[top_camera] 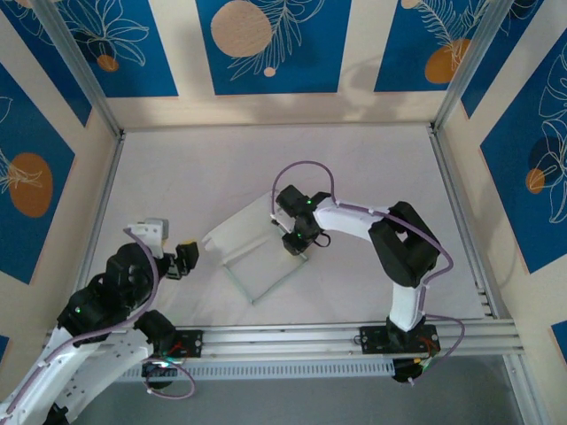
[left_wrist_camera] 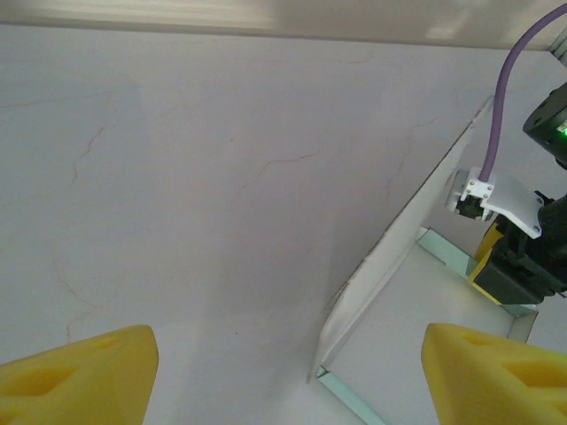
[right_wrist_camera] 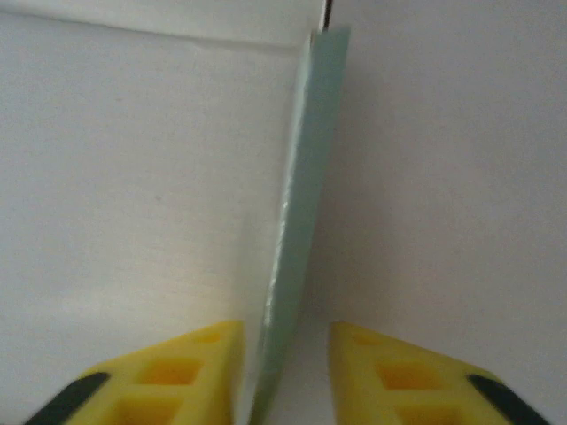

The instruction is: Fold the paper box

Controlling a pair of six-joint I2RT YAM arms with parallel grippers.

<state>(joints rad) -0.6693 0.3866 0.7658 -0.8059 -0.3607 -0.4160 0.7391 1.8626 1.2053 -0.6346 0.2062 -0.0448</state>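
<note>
Now right gripper (right_wrist_camera: pixel 285 335) loosely astride paper box (top_camera: pixel 257 261) flap, unclamped; left gripper (left_wrist_camera: pixel 288 331) agape.

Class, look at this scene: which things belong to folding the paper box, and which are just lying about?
Belongs to the job:
- paper box, partly opened out on the table
- right hand, fingers either side of a raised green flap
- left hand, open, apart from the box

Just there:
- table
- purple cable
- blue patterned walls
- metal rail
</note>
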